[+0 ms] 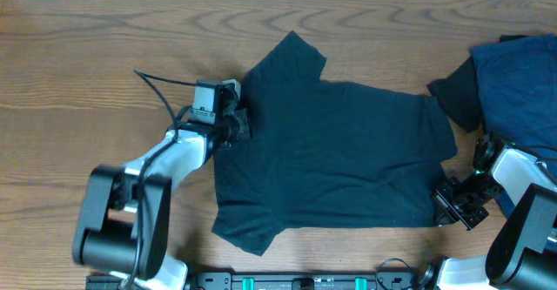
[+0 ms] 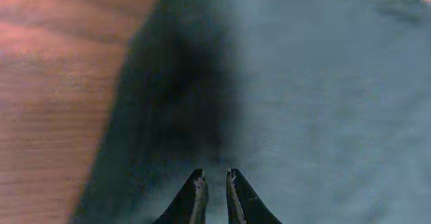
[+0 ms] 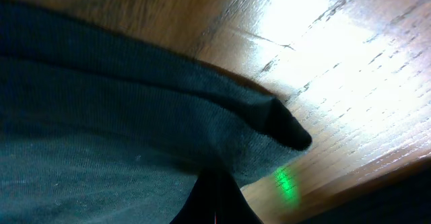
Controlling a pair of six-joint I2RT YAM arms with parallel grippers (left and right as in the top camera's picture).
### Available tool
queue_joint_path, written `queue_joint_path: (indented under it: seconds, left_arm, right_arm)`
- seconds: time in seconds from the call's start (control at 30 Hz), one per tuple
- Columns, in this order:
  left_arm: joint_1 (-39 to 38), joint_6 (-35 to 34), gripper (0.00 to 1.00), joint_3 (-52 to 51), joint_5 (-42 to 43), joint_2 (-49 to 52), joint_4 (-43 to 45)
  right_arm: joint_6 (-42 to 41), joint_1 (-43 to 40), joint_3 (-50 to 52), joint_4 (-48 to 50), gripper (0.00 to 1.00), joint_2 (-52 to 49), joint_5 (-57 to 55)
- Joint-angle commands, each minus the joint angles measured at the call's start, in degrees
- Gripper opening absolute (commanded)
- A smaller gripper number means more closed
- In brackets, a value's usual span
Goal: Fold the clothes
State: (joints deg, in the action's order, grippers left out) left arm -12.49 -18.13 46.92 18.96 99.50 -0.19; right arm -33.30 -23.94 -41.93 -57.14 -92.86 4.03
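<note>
The T-shirt lies spread flat across the middle of the desk. One sleeve points to the upper left and the other to the lower left, and the straight hem runs down the right side. Bare wood lies open along the whole top of the frame and over the wide left third. Below the shirt only a narrow strip remains before the desk's front edge. To the right, the hem's upper corner comes close to a blue heap of clothes at the frame's right edge.

The left hand sits at the shirt's left edge, between the sleeves. In the wrist view its fingers stand over the cloth with only a slit between them, and I cannot tell whether any fabric is caught. The right hand is at the lower right corner of the hem, pressed together. The wrist view does not show whether any cloth is between its tips.

Count: one spread shirt, one heap whose pieces cannot be separated, two hands.
</note>
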Motion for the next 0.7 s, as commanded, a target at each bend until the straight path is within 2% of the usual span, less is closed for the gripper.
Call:
queue_joint_path:
  seconds: [0.0,0.23,0.47,0.67]
  left_arm:
    - [0.09,0.0,0.13,0.26,-7.85,2.75,-0.24]
    - [3.85,0.0,0.13,0.26,-13.68,5.99,-5.07]
    - [10.25,-0.17,0.13,0.26,-13.4,6.21,-5.95]
    - [11.93,0.52,0.14,0.87,-8.94,5.68,-4.39]
  right_arm:
    - [-0.9,-0.79,1.07,2.1,0.01,-0.68,-5.11]
    - [-0.92,-0.79,1.07,2.32,0.01,-0.68,-5.11]
    - [-0.92,-0.74,1.07,2.27,0.01,-0.68,-5.09]
    - [-0.37,-0.74,0.87,2.4,0.01,-0.68,-4.15]
